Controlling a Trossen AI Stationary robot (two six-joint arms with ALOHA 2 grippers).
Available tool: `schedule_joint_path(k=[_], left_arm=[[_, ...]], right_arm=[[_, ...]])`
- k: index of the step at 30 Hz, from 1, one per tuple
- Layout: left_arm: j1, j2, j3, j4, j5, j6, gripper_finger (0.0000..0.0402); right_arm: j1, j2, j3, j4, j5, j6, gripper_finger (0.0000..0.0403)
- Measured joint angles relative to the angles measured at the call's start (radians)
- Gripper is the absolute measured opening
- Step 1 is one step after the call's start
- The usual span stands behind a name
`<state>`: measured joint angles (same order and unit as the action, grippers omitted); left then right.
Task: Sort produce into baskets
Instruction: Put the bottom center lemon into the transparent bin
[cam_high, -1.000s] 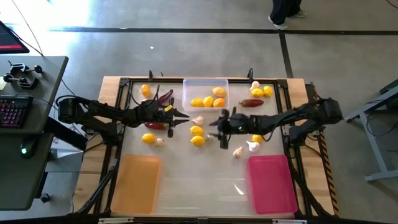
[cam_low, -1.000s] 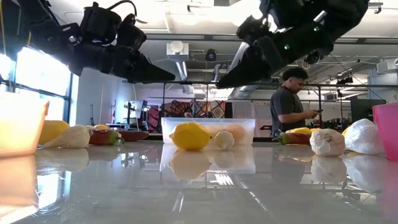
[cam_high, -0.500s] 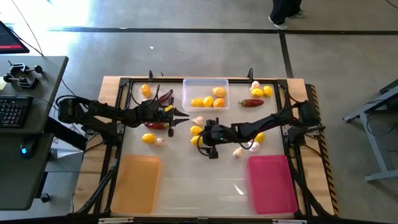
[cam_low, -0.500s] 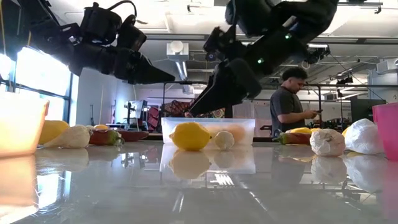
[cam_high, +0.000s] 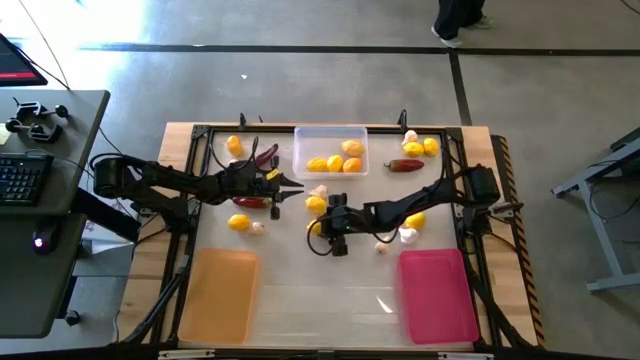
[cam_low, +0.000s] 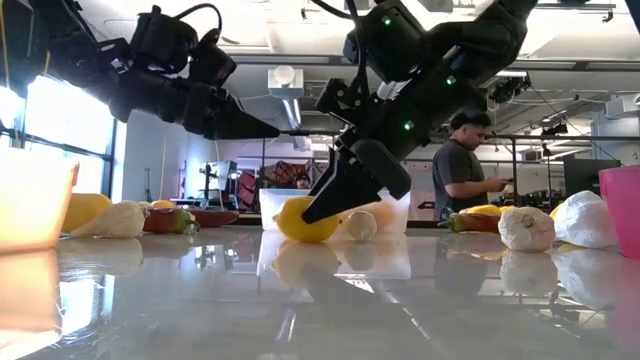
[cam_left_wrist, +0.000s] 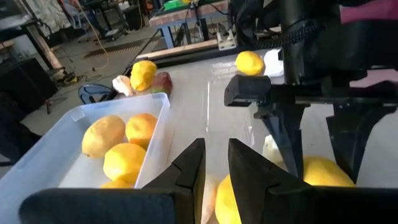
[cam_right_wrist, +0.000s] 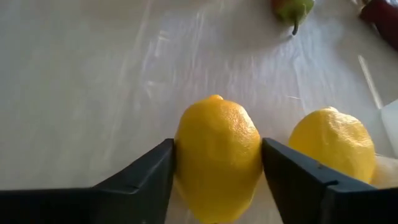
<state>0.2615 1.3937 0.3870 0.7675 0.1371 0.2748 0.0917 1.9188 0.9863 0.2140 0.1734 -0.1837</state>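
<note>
The right gripper (cam_right_wrist: 214, 168) is down at the middle of the table with a lemon (cam_right_wrist: 216, 155) sitting square between its two fingers, both dark pads right up against the yellow sides — a pinch on the fruit, which looks still to be resting on the white tabletop (cam_high: 300, 290). A second lemon (cam_right_wrist: 333, 144) lies just beside it, close to one finger. So this is the grab step for a loose lemon, and the call is that the grip needs to firm up before a lift.

Where does it go? The clear tray (cam_high: 330, 135) at the far edge already has lemons in it, so that reads as the target: up, then a short carry toward the far side. The neighbour lemon could get nudged on the way up, and a garlic bulb (cam_high: 319, 193) sits between the pick and the tray.

The left gripper (cam_high: 290, 182) hovers left of centre, fingers narrowly parted and empty, pointing toward the same patch — that crowds the route. Plenty of bare room on the near side, between the orange tray (cam_high: 220, 296) at near left and the pink tray (cam_high: 437, 296) at near right. A red chili (cam_high: 405, 166) and more lemons wait at far right.
</note>
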Motion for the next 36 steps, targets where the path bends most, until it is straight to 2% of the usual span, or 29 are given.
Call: schedule_joint_path(k=[6, 10, 15, 20, 22, 24, 27, 30, 36], left_arm=[[0.000, 0.000, 0.000, -0.001, 0.000, -0.011, 0.0055], [0.000, 0.000, 0.000, 0.000, 0.000, -0.019, 0.0055], [0.000, 0.000, 0.000, 0.007, -0.011, -0.047, 0.0055], [0.000, 0.000, 0.000, 0.009, -0.032, -0.064, 0.0055], [0.000, 0.000, 0.000, 0.010, -0.056, -0.051, 0.0055], [0.000, 0.000, 0.000, 0.011, -0.084, -0.038, 0.0055], [0.000, 0.000, 0.000, 0.016, -0.118, -0.045, 0.0055], [0.001, 0.000, 0.000, 0.010, -0.124, -0.064, 0.0055], [0.001, 0.000, 0.000, 0.002, -0.137, -0.064, 0.0055]], right_arm=[[0.000, -0.007, 0.000, -0.010, -0.019, 0.010, 0.0140], [0.000, -0.061, -0.002, -0.033, -0.024, 0.001, 0.0143], [-0.036, -0.226, -0.002, -0.119, 0.022, -0.024, 0.0154], [-0.143, -0.413, -0.001, -0.227, 0.147, -0.074, 0.0147], [-0.214, -0.455, -0.001, -0.251, 0.159, -0.104, 0.0147], [-0.300, -0.474, -0.001, -0.258, 0.117, -0.139, 0.0147], [-0.434, -0.461, -0.001, -0.258, -0.004, -0.186, 0.0147], [-0.555, -0.409, -0.001, -0.260, -0.109, -0.226, 0.0147], [-0.711, -0.269, 0.062, -0.257, -0.225, -0.299, 0.0147]])
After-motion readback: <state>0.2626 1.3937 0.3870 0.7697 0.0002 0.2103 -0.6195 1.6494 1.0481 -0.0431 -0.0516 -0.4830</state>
